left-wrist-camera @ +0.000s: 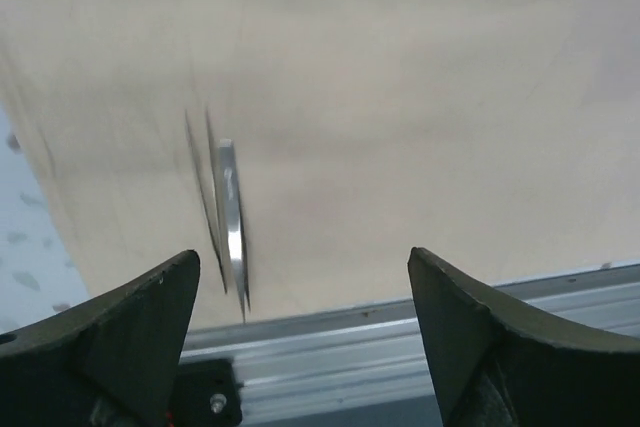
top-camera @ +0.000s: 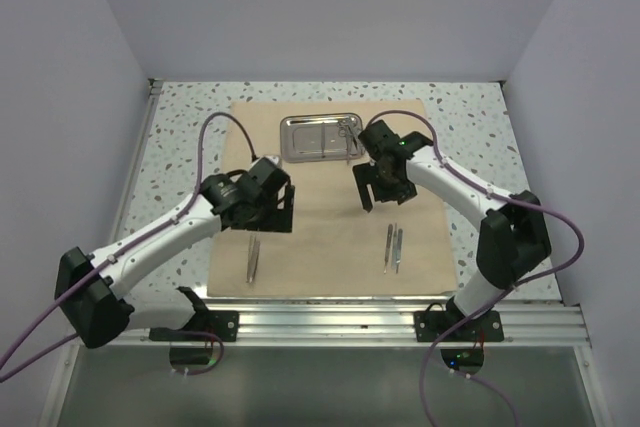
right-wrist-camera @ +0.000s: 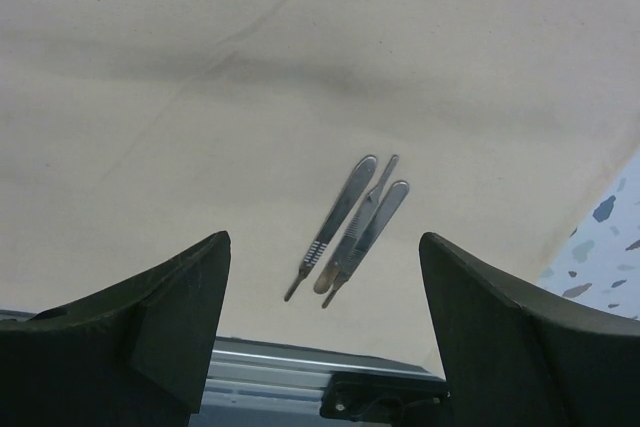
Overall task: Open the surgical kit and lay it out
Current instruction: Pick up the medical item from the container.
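The beige cloth wrap [top-camera: 330, 217] lies spread flat on the table. The shiny steel tray [top-camera: 320, 138] sits at its far edge with scissors [top-camera: 347, 131] inside. Silver tweezers [top-camera: 253, 258] lie near the cloth's front left; they also show in the left wrist view [left-wrist-camera: 230, 222]. Three slim silver handles [top-camera: 393, 247] lie at the front right, seen too in the right wrist view [right-wrist-camera: 355, 222]. My left gripper [top-camera: 268, 209] hovers open and empty above the tweezers. My right gripper [top-camera: 385, 189] hovers open and empty between the tray and the handles.
The speckled tabletop [top-camera: 180, 137] surrounds the cloth. An aluminium rail [top-camera: 330, 319] runs along the near edge, with both arm bases on it. White walls enclose the left, back and right sides.
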You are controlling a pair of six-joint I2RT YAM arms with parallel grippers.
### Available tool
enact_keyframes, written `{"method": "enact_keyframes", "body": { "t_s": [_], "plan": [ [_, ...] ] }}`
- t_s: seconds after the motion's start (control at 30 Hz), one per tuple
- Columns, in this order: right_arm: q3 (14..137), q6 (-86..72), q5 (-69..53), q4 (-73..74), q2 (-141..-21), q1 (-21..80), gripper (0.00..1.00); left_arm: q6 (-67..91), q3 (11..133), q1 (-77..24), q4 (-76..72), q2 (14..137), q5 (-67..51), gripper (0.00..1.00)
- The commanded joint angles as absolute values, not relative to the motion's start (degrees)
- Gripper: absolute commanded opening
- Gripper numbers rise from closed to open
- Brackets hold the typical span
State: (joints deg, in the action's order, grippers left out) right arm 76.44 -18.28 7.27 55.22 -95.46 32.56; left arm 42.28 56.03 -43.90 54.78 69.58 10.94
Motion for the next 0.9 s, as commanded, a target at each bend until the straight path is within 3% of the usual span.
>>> {"method": "enact_keyframes", "body": {
  "t_s": [0.0,0.33,0.57,0.87],
  "plan": [
    [74.98,-19.33,8.88,55.37,-90.18,32.26,0.80,33.43,69.93,-43.68,52.13,75.65,18.01,0.89],
    [68.56,-24.52,7.03,57.65,-78.93,32.26,0.80,22.15,99.91,-33.59,41.49,110.01,15.21,0.79],
    [65.39,-25.84,11.16,62.40,-72.78,32.26,0.81,17.23,127.59,-32.34,45.35,131.99,15.65,0.77],
    [64.95,-29.44,11.69,65.83,-70.05,32.26,0.81,19.33,129.11,-31.29,42.10,140.36,11.51,0.69]
  ]
}}
